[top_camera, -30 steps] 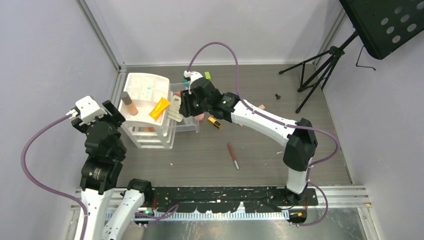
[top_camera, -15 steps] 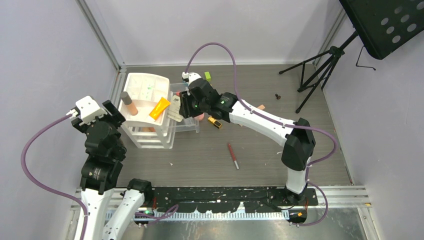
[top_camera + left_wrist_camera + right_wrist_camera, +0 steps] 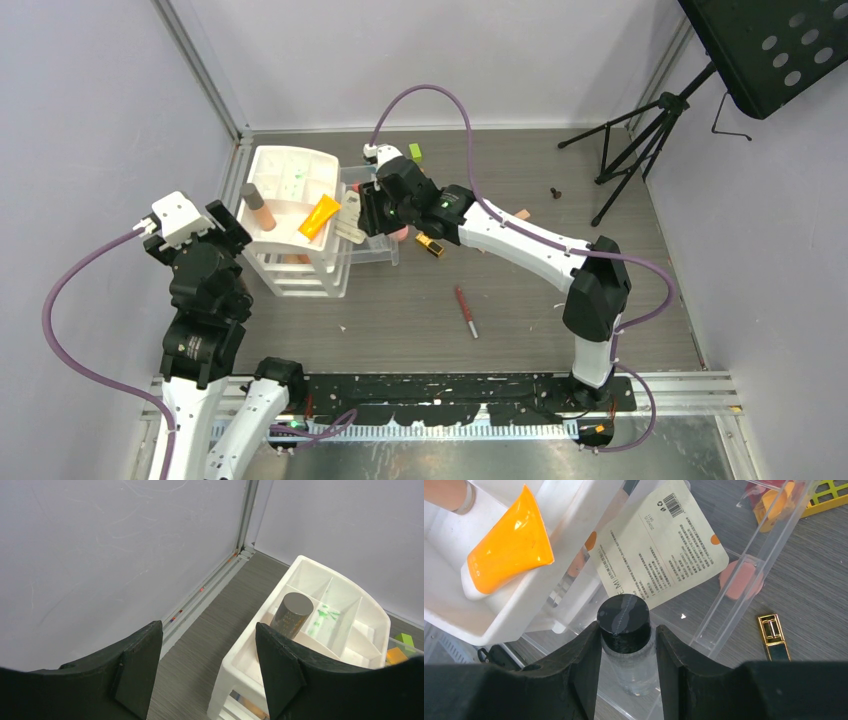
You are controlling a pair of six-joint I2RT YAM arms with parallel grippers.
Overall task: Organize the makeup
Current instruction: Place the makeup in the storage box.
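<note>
Grey wood-grain tabletop, boxed in by pale lilac walls: a clear plastic bottle with a round black cap [image 3: 624, 622] stands upright between the black fingers of the right gripper [image 3: 624, 650], which is clamped on its sides above a clear plastic drawer unit [image 3: 744, 575]. Whether the bottle rests on anything cannot be told.

In the wrist view, a white printed sachet [image 3: 659, 545] leans in the unit at twelve o'clock from the bottle. At ten o'clock, an orange tube with a white cap [image 3: 506, 547] lies in a white compartment tray [image 3: 489, 625]. At three o'clock, a gold-and-black lipstick [image 3: 773, 630] lies on the table.

From above, a red pencil [image 3: 466, 311] lies well apart at five o'clock of the right gripper. A beige tube with a dark cap [image 3: 292, 614] stands in the tray. At the tray's eight o'clock hangs the left gripper [image 3: 207, 672], its jaws apart and holding nothing.
</note>
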